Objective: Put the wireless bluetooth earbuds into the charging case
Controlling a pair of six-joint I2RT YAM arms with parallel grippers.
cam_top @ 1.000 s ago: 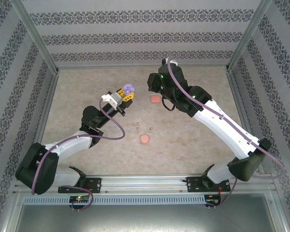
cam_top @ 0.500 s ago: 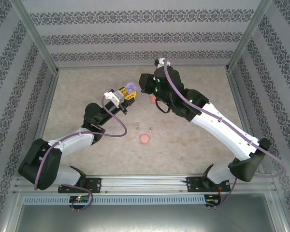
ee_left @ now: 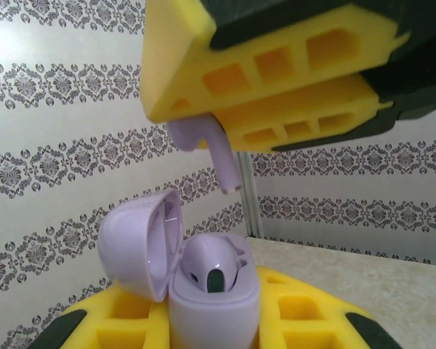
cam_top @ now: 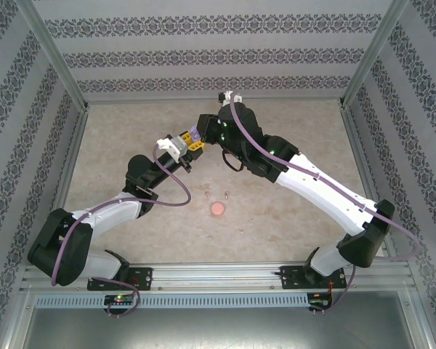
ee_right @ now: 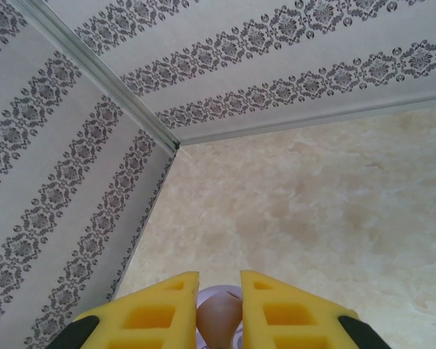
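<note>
Moved: right gripper (ee_right: 218, 291) swung leftward, now above left gripper (cam_top: 191, 142). Purple charging case (ee_left: 214, 309): lid open, one purple bud (ee_left: 211, 265) seated, clamped in left jaws. Right jaws pinch second purple earbud (ee_left: 221, 156), stem down, just above case.

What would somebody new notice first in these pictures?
An open lilac plastic charging case, gripped in the left arm's yellow fingers, with one bud seated. Just above it, the right arm's yellow fingers pinch a lilac stemmed earbud, stem down. A round coral case lies on the beige table.
</note>
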